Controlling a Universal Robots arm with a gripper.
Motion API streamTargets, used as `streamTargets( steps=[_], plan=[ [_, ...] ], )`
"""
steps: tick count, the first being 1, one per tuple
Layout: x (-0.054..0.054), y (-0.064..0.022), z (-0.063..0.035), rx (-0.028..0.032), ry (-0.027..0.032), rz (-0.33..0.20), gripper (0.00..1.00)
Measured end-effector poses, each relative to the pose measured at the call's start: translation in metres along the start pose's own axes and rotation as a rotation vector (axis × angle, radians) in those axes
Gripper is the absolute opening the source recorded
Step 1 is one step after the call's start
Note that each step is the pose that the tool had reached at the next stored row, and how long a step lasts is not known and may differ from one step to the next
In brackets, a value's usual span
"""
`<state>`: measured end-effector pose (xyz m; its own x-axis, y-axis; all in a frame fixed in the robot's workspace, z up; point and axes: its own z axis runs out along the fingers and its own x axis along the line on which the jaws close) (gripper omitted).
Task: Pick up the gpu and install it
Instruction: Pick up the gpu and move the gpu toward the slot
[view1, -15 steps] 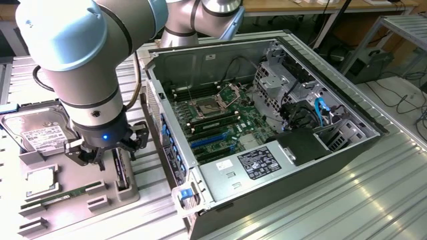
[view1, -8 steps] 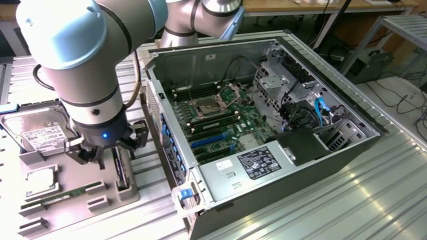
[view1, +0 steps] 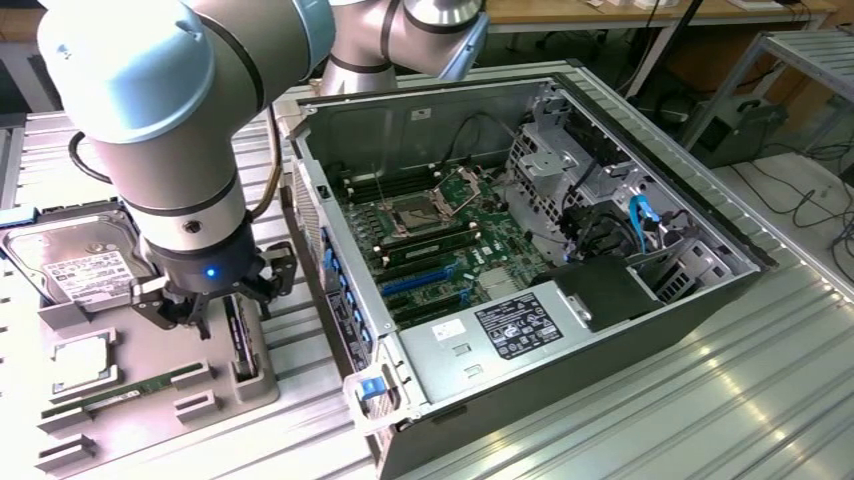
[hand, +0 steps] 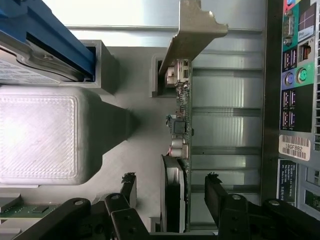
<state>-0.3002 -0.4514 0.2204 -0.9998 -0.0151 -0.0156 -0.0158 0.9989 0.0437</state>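
Wrist view shows the gpu (hand: 175, 200), a thin black card with a round fan and a silvery metal bracket (hand: 195, 30), standing on its edge in a slot of the grey plastic tray (hand: 135, 80). The black gripper (hand: 172, 187) is wide open and holds nothing; one finger is on each side of the card, apart from it. The tray lies beside the open computer case (view1: 534, 400).

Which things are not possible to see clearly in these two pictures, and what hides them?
1. Exterior view: the gpu is mostly hidden behind the gripper; its fan face is unseen.
2. Wrist view: the gpu stands edge-on between the open gripper fingers, so its faces are hidden.
3. Exterior view: the print on the label inside the case is too small to read.
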Motion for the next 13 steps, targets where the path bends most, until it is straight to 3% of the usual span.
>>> streamTargets(
  steps=[3, 6, 13],
  plan=[
    [0.0, 0.0, 0.0, 0.0, 0.0, 0.0, 0.65],
    [0.0, 0.0, 0.0001, -0.0002, -0.0002, 0.0, 0.51],
    [0.0, -0.0011, 0.0003, -0.0001, -0.0002, 0.0, 0.51]
  ],
)
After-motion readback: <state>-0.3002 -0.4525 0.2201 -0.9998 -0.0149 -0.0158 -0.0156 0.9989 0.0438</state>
